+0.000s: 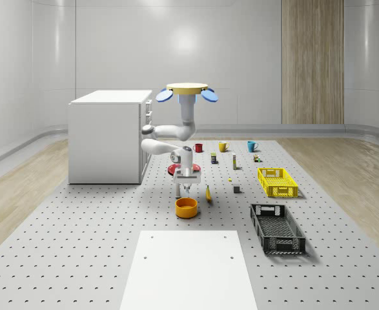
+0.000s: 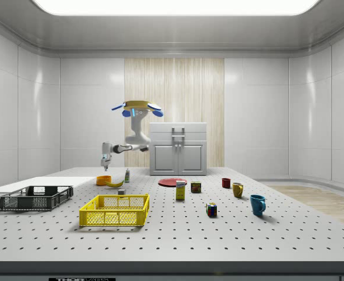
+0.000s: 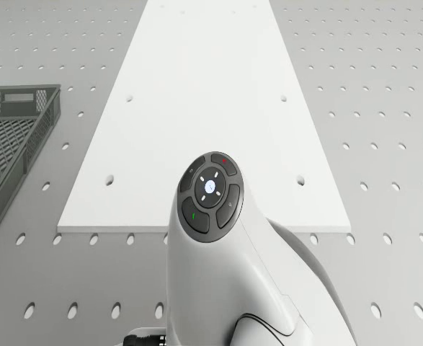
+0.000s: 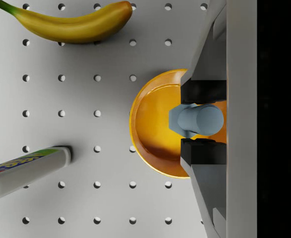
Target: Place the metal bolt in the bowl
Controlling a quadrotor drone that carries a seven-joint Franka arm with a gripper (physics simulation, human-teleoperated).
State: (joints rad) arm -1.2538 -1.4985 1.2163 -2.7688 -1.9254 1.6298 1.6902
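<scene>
Bolt (image 4: 197,120) and bowl (image 4: 152,124) are lined up now. We hold the metal bolt tight in our pincer (image 4: 203,121), with one dark pad (image 4: 202,91) on each side of it. In the wrist view we look along the pincer and see the bolt's round gray end, and the orange bowl sits right under it. So the bolt is in our grip, up in the air above the bowl, not inside it yet.

Our drone (image 1: 186,92) hovers over the desk (image 1: 79,226), near the white cabinet (image 1: 105,135). Our arm bends down from it so the pincer (image 1: 184,185) hangs just above the bowl (image 1: 186,207). We keep the pincer pointing down so the bolt can fall straight in when we let go.

A yellow banana (image 4: 66,25) lies on the desk off to one side of the pincer, close to the bowl but not touching it. A white tube with colored print (image 4: 26,171) stands upright on the desk about as close to the bowl, on the same side. A red plate (image 1: 174,170) sits behind the pincer, toward the cabinet.

We think the carrying is almost done. Next we need to loosen our grip. The bolt looks a bit toward one edge of the bowl, so it might bounce off the rim if we drop it from too high. Going a little lower first seems safer.
</scene>
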